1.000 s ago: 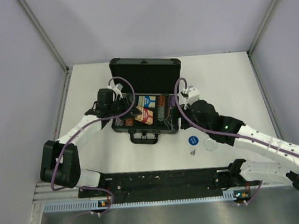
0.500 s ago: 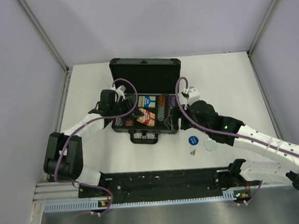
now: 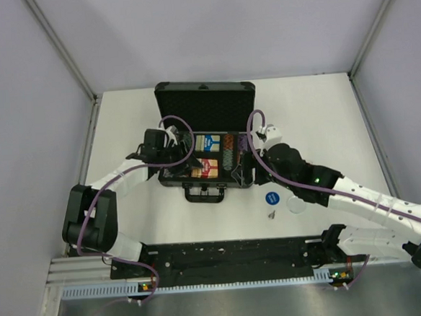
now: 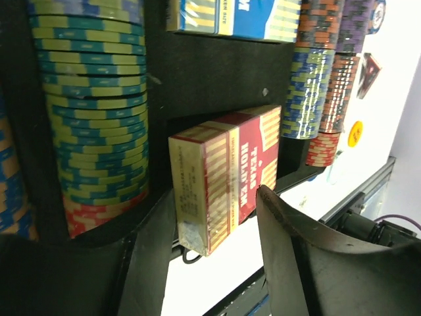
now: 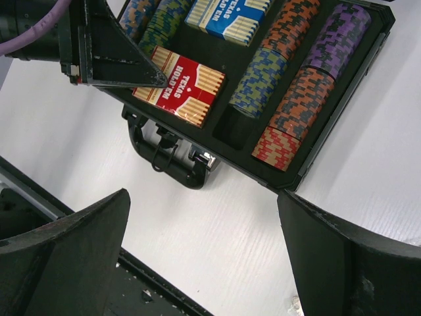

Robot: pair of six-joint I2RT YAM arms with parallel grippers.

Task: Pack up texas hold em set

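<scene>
Left gripper [image 3: 181, 147] hangs over the open case [image 3: 205, 100], jaws apart on either side of the red box [image 4: 223, 178], which lies in its slot. Right gripper [image 5: 204, 195] is spread wide above the case's front edge, holding nothing. Chips [image 5: 299, 99] sit in their rows.

A white table [image 3: 323, 114] stands between pale grey walls [image 3: 19, 106].

left arm [image 3: 118, 180], right arm [image 3: 365, 194]: white links, black joints | cables [image 3: 81, 225]: purple loops | right claw [image 5: 202, 197]: black wedge fingers | green light [image 3: 315, 169] on right arm
</scene>
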